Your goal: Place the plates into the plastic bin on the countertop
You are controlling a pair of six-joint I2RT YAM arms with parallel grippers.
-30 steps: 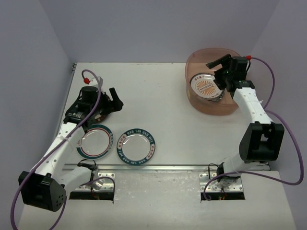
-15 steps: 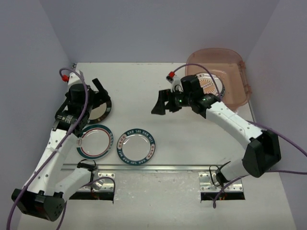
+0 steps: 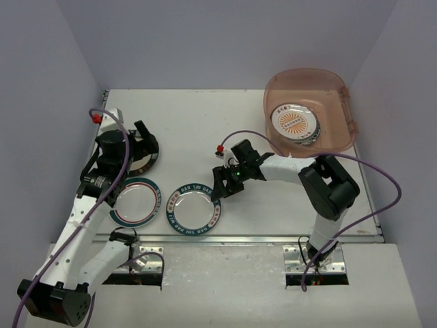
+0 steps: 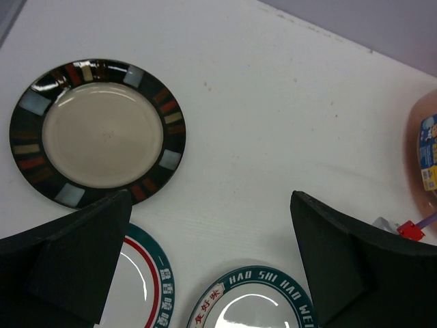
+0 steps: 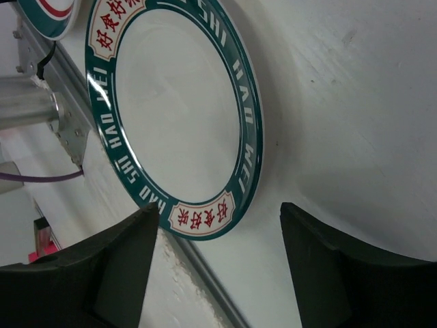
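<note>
In the top view the left arm covers most of the black-rimmed plate [image 3: 145, 154]; the left wrist view shows it whole, with coloured blocks around its dark rim. The left claw [image 4: 210, 198] hangs above the surface [image 3: 205, 123] just beside this plate, jaws wide apart and with nothing between them.

Beside it lies a teal-rimmed plate [image 3: 134, 201] with a red ring, cut off at the frame edge in the wrist view; its small rim characters are too small to read. The third plate [image 5: 177, 116] carries "HAO SHI HAO WEI" in white on its teal rim, with red Chinese characters in cream panels. The right claw [image 5: 218, 208] is low over this plate's edge, jaws parted, gripping nothing.

So three plates lie on the surface, near the metal rail [image 3: 225, 238]. The plastic bin [image 3: 347, 113] stands at the far right corner. In it an orange sunburst plate [image 3: 295, 121] tops a stack; how many are under it I cannot count. A blue-and-yellow sticker on the bin is not readable.
</note>
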